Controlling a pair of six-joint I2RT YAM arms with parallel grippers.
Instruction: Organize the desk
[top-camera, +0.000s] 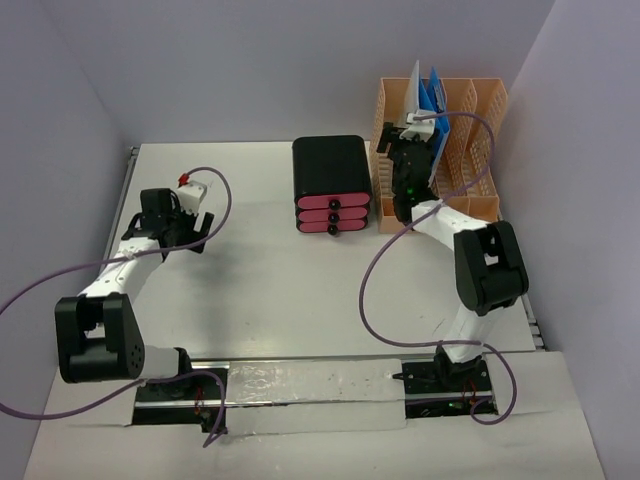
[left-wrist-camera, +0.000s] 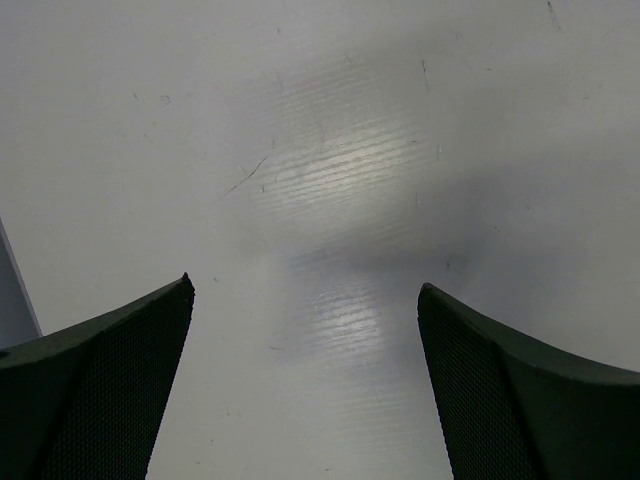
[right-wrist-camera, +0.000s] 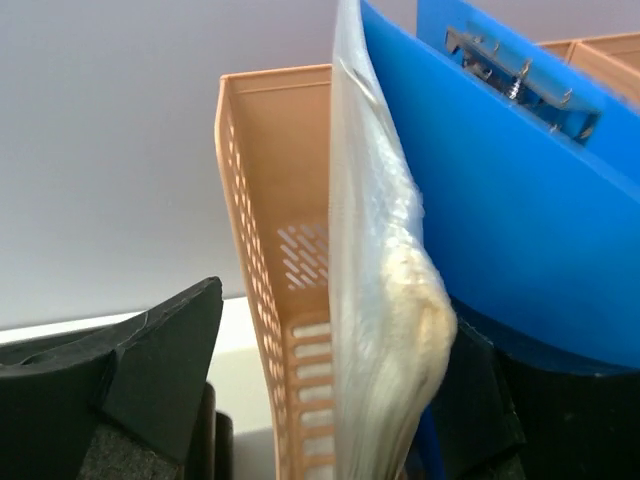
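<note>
The desk (top-camera: 260, 300) lies white and flat under both arms, with the orange file rack (top-camera: 470, 150) standing on its far right corner. At the rack's left slot, the right gripper (right-wrist-camera: 330, 380) has its jaws spread. A clear plastic sleeve (right-wrist-camera: 385, 300) stands between them, and a blue clipboard (right-wrist-camera: 500, 220) leans just right of it. A black box with pink drawers (top-camera: 331, 185) sits just left of the rack. Well left of the rack, the left gripper (left-wrist-camera: 305, 390) hangs over bare desk, jaws wide apart and holding nothing.
</note>
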